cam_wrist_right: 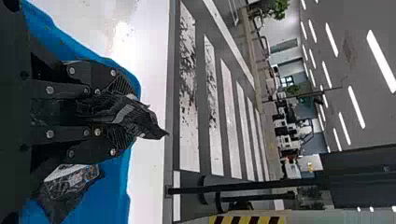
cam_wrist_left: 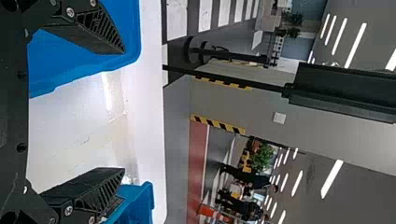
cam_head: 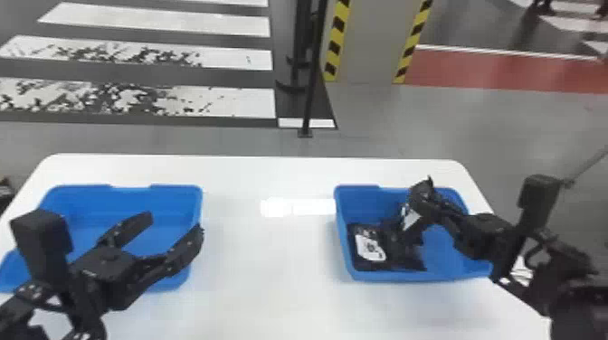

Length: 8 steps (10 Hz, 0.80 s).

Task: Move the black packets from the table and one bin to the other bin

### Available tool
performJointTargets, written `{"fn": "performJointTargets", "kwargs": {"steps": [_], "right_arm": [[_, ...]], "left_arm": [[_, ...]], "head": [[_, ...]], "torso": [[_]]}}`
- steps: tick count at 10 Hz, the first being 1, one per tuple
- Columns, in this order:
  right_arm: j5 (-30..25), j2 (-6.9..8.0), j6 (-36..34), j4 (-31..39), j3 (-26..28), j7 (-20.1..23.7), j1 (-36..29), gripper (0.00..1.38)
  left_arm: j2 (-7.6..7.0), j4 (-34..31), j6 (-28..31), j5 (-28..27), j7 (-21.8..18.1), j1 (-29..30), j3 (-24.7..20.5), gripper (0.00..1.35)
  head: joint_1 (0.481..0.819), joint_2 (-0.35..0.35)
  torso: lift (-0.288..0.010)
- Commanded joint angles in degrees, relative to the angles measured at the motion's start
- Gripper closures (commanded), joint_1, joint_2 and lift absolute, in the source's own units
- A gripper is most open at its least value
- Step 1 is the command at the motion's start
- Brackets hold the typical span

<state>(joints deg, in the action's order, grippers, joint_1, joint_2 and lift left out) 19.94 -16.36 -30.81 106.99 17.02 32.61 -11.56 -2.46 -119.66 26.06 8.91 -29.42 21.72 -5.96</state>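
Note:
In the head view my right gripper (cam_head: 420,203) is over the right bin (cam_head: 384,276), shut on a black packet (cam_head: 409,217). The right wrist view has the right gripper (cam_wrist_right: 133,114) pinching that crumpled black packet (cam_wrist_right: 140,119). Other black packets (cam_head: 371,248) lie inside the right bin, one with a white label facing up. At the left, my left gripper (cam_head: 176,221) stands open above the left bin (cam_head: 197,203), nothing between its fingers; the left gripper (cam_wrist_left: 123,112) also shows spread wide in the left wrist view.
The white table (cam_head: 267,271) lies between the two bins and runs past them toward the front. A thin black post (cam_head: 312,81) stands on the floor behind the table's far edge.

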Motion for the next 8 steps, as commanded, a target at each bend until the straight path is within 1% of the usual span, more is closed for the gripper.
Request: {"fn": "performJointTargets", "kwargs": {"steps": [1, 2, 3, 4, 5, 6, 7, 8], "right_arm": [[-0.4, 0.10, 3.2, -1.9, 0.6, 0.0, -0.7, 0.96], [-1.1, 0.10, 5.8, -3.1, 1.0, 0.0, -0.2, 0.72], [-1.2, 0.01, 8.9, -3.8, 1.0, 0.0, -0.4, 0.35], [-1.3, 0.36, 9.7, -2.0, 1.4, -0.1, -1.5, 0.03], [-2.7, 1.15, 10.7, 1.6, 2.2, -0.4, -3.5, 0.06], [-5.0, 2.91, 13.5, 6.8, 3.9, -2.5, -7.1, 0.13], [-5.1, 4.23, 15.9, 10.4, 4.9, -4.0, -10.5, 0.13], [-5.1, 5.20, 16.3, 12.9, 5.8, -4.6, -13.0, 0.14]], "left_arm": [[0.00, 0.1, -0.2, -0.1, 0.0, 0.1, -0.1, 0.15], [0.00, -0.1, -0.3, -0.5, 0.0, 0.1, -0.1, 0.14], [0.00, 0.1, -1.2, -0.6, 0.1, 0.1, -0.2, 0.14], [0.09, -0.1, -1.5, -0.8, 0.2, 0.2, -0.2, 0.14], [0.18, -0.1, -2.0, -1.1, 0.4, 0.2, -0.2, 0.14], [0.35, -0.1, -4.0, -1.1, 1.0, 0.8, -0.4, 0.14], [0.71, -0.4, -6.9, -0.9, 2.0, 1.6, -0.8, 0.14], [1.23, -1.1, -10.0, -0.7, 3.5, 3.2, -1.4, 0.14]], "head": [[0.695, -0.165], [0.695, -0.178], [0.695, -0.188], [0.695, -0.191], [0.695, -0.193], [0.695, -0.191], [0.695, -0.193], [0.695, -0.195]], "torso": [[-0.110], [-0.110], [-0.110], [-0.110], [-0.110], [-0.110], [-0.110], [-0.110]]}}
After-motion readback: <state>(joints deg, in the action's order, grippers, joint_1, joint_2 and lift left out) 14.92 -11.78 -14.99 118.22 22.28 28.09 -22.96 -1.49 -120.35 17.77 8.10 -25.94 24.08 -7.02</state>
